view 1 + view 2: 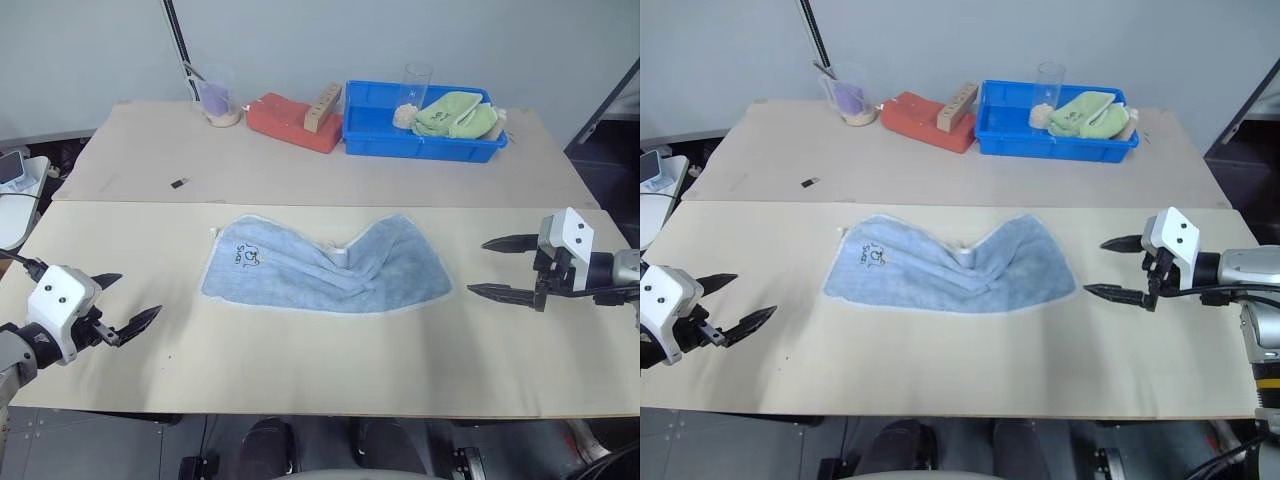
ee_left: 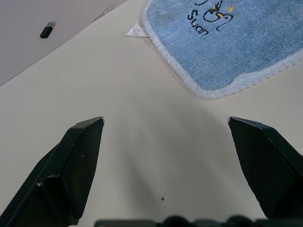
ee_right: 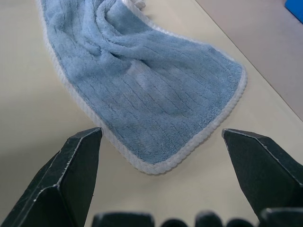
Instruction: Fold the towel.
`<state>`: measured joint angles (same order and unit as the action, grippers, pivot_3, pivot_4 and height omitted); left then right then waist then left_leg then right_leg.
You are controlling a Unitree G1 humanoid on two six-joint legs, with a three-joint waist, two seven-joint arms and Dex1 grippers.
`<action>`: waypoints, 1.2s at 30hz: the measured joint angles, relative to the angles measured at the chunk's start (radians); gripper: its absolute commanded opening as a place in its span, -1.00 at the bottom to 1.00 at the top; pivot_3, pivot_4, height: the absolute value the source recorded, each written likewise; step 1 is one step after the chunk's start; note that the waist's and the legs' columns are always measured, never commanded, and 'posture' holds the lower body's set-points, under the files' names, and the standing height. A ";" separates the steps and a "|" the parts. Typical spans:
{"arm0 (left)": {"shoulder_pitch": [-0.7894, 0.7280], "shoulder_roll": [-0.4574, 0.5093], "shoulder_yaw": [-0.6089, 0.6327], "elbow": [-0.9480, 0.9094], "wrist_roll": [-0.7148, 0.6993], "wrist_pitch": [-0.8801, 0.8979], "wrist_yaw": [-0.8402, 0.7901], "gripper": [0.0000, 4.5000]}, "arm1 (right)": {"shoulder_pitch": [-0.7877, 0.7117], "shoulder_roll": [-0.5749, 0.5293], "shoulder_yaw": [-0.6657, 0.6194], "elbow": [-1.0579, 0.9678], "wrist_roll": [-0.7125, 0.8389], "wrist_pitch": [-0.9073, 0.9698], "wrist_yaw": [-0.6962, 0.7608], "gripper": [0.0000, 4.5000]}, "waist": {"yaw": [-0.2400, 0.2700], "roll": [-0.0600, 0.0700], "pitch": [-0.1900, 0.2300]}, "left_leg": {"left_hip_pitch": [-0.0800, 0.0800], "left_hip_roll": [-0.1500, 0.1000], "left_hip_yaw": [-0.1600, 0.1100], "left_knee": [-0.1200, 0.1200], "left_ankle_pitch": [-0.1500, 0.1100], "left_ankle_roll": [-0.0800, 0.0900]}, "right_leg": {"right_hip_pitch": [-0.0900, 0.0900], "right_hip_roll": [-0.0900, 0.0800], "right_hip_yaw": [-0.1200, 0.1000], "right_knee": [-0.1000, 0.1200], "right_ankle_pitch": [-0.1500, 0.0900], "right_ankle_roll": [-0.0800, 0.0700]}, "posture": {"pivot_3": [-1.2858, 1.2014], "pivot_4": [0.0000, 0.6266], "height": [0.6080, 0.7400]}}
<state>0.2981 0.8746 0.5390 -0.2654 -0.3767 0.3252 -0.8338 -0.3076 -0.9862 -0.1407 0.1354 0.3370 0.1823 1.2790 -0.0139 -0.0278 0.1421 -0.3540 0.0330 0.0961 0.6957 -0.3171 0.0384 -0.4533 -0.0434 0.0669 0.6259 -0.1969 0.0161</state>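
One light blue terry-cloth towel (image 1: 325, 265), long axis left-right at centre frame, is flanked by left gripper (image 1: 130, 303) and nearer right gripper (image 1: 497, 267), both wide open, empty.

Towel's (image 1: 325, 265) middle bunched, its folds hiding cloth beneath; embroidered logo (image 1: 247, 256) too small to read; small dark object (image 1: 179, 183) on bench (image 1: 300, 350) unidentifiable

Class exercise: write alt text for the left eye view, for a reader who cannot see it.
A light blue towel lies rumpled on a beige table, between the open left gripper and the open right gripper. Behind it, a blue bin holds a green cloth.
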 measured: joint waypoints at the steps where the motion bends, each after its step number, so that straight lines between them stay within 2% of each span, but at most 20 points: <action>1: 0.000 0.000 0.000 0.000 0.000 0.000 0.000 1.00 | 0.000 0.000 0.000 0.000 0.000 0.000 0.000 0.99 | 0.000 0.000 0.000 | 0.000 0.000 0.000 0.000 0.000 0.000 | 0.000 0.000 0.000 0.000 0.000 0.000 | 0.03 -0.52 0.65; 10: -0.023 -0.015 0.049 0.041 -0.082 -0.067 -0.134 1.00 | -0.001 0.001 0.000 -0.011 0.000 0.001 -0.033 0.99 | 0.000 0.000 0.000 | 0.000 0.000 0.006 0.000 0.000 0.000 | 0.000 0.000 0.000 0.000 0.000 0.000 | 0.03 -0.52 0.65; 24: -0.005 -0.018 0.052 0.051 -0.090 -0.067 -0.183 1.00 | -0.025 0.027 0.000 -0.032 0.003 0.032 -0.062 0.99 | 0.000 0.000 0.000 | 0.000 0.000 0.008 0.000 0.000 0.000 | 0.000 0.000 0.000 0.000 0.000 0.000 | 0.03 -0.52 0.65; 30: -0.068 0.011 -0.025 0.099 -0.010 -0.095 -0.171 1.00 | -0.051 0.059 0.007 -0.120 0.055 0.102 -0.068 0.99 | 0.001 0.000 0.000 | 0.000 0.000 0.008 0.000 0.000 0.000 | -0.001 0.000 0.000 0.000 0.000 0.000 | 0.03 -0.52 0.65; 36: -0.146 0.027 -0.156 0.168 0.059 -0.167 -0.213 1.00 | -0.070 0.054 0.039 -0.336 0.166 0.266 -0.056 0.99 | 0.002 0.000 0.000 | 0.000 0.000 0.008 0.000 0.000 0.000 | -0.002 0.000 0.000 0.001 0.000 0.000 | 0.03 -0.52 0.65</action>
<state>0.1525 0.9012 0.3828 -0.0979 -0.3182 0.1583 -1.0464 -0.3773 -0.9325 -0.1021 -0.2008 0.5031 0.4480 1.2225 -0.0119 -0.0277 0.1421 -0.3543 0.0334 0.1042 0.6957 -0.3171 0.0382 -0.4549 -0.0432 0.0669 0.6267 -0.1968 0.0158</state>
